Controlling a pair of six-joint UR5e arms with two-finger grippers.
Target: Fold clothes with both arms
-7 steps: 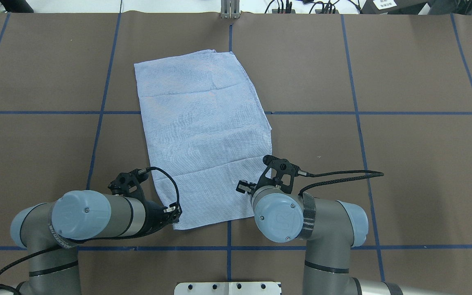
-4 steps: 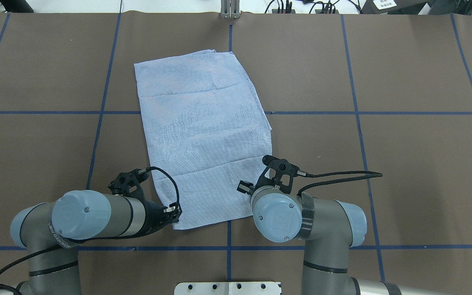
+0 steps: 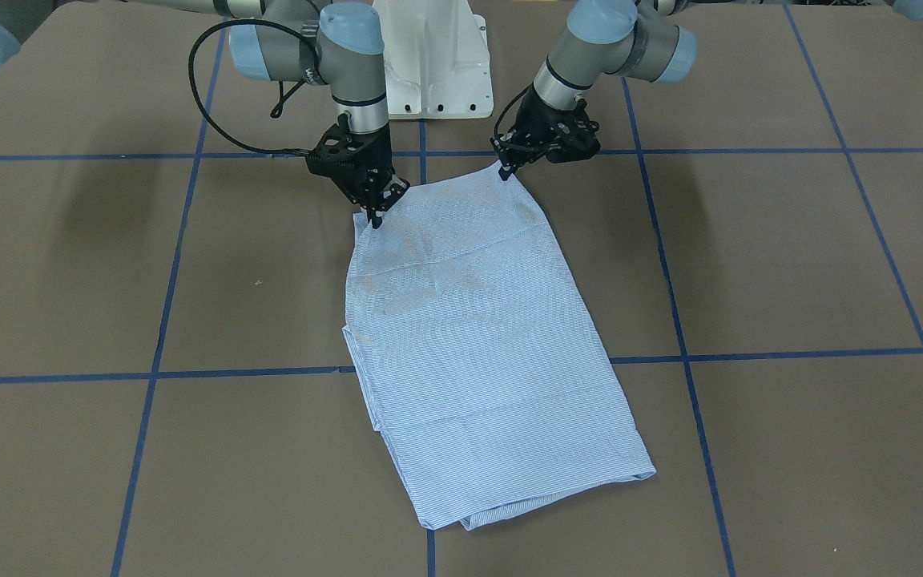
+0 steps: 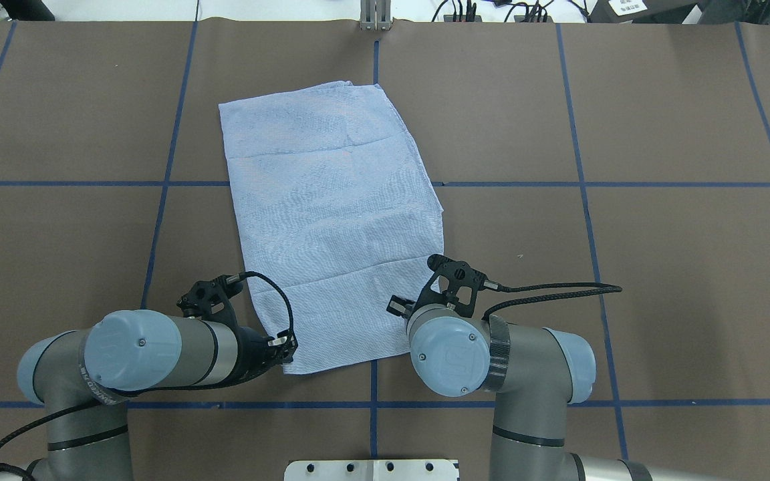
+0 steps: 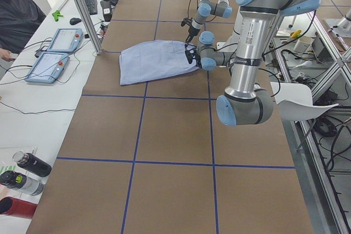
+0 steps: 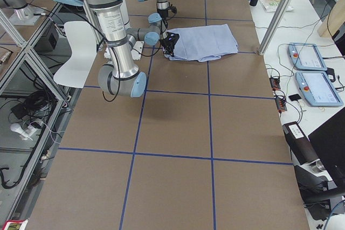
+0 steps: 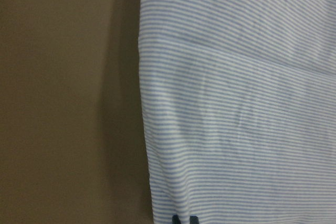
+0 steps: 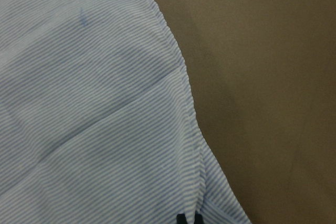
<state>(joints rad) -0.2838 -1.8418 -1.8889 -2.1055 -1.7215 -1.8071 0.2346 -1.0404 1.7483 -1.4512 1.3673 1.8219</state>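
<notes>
At L+R end effectors (image 3: 504, 170) (image 3: 377, 215), shirt (image 3: 477, 336) nr corners

Shirt (image 4: 331, 227) flat on the tabletop (image 4: 625, 100), a gripper at each near corner.

Laid lengthways away from the robot, mostly left of the tabletop's middle, far end slanting further toward the robot's left. At the near left corner, the left gripper (image 4: 283, 353), clamped on the hem; at the near right corner, the right gripper (image 3: 376, 218), likewise on the edge. Behind both, between the arms, the pedestal base (image 3: 429, 56). Beyond the tabletop's far edge, on a side bench, two tablets (image 5: 66, 39) side by side.
</notes>
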